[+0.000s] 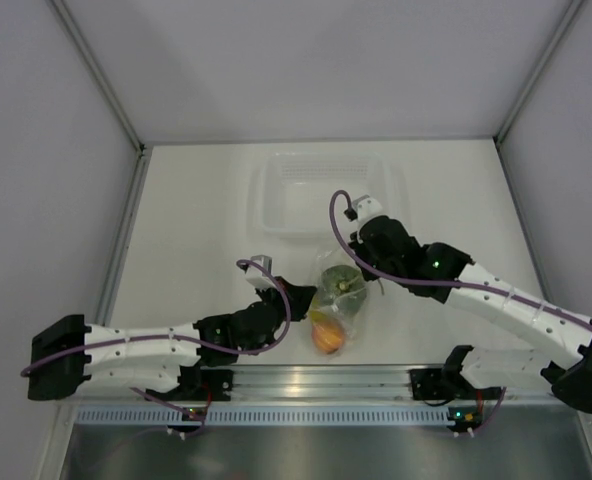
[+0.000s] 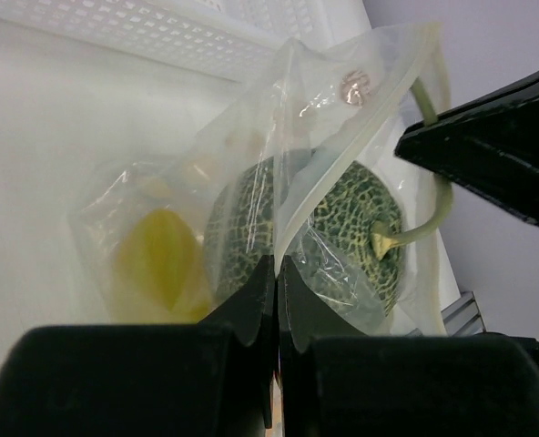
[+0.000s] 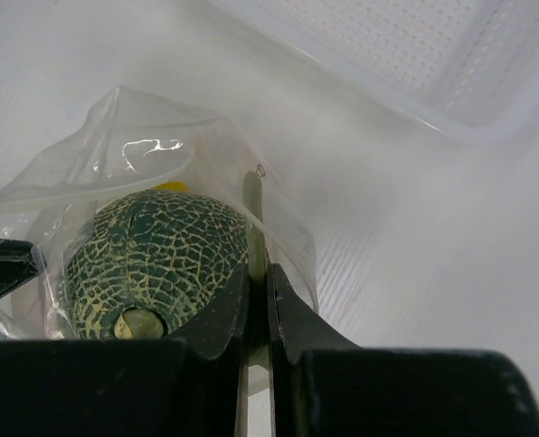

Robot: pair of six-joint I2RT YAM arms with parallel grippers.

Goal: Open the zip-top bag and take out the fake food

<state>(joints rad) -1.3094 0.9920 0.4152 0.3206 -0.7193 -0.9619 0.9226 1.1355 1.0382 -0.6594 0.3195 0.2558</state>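
My left gripper (image 2: 277,273) is pinched tight on one wall of the bag (image 2: 342,82), with the thin film caught between the two fingertips and no gap showing. My right gripper (image 3: 259,284) is closed on a thin green bean-like toy food. I hold the open bag with my left so that my right can take the food out. The plastic looks spread open, but I cannot tell whether the zip is undone along its whole length.

The bag lies on the table (image 1: 196,220) between my arms, near the tub (image 1: 266,195) but apart from it. The rest of the toy food appears to be inside. The melon (image 2: 342,228) sits right between my two grips, its stem a short stub. The yellow fruit (image 2: 160,259) is tucked beside it, deeper in the pouch. The orange fruit (image 1: 327,338) rests at the end closest to my bases.

I judge this as the removal step, with nothing fully taken out yet. The melon nearly fills the space between my grips, so the mouth will need to gape wide before it can pass. The film is slick and floppy, so a hard tug could slide it out of my fingertips.
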